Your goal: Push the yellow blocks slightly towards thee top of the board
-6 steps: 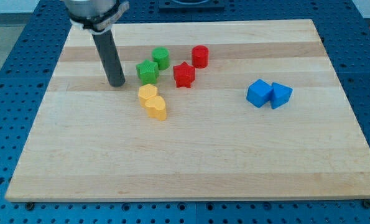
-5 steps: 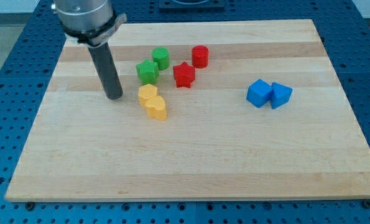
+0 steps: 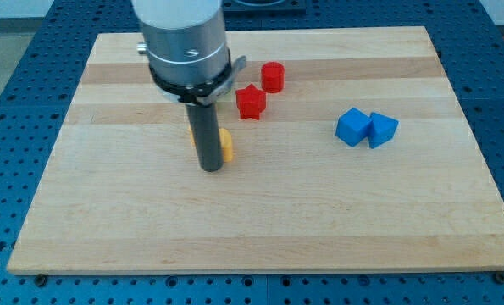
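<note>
Below the small yellow plastic blocks (image 3: 226,144) (mostly hidden), my tip (image 3: 211,168) stands upright, touching them, having moved right.

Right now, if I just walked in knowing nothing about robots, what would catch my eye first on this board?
First, the big grey arm coming down from the view's top, ending in a dark rod whose tip rests left of the board's centre. It hides most of the yellow blocks, which peek out at its right side. Next, the red star and red cylinder sit above and right of the rod, and two touching blue blocks sit at the view's right.
</note>
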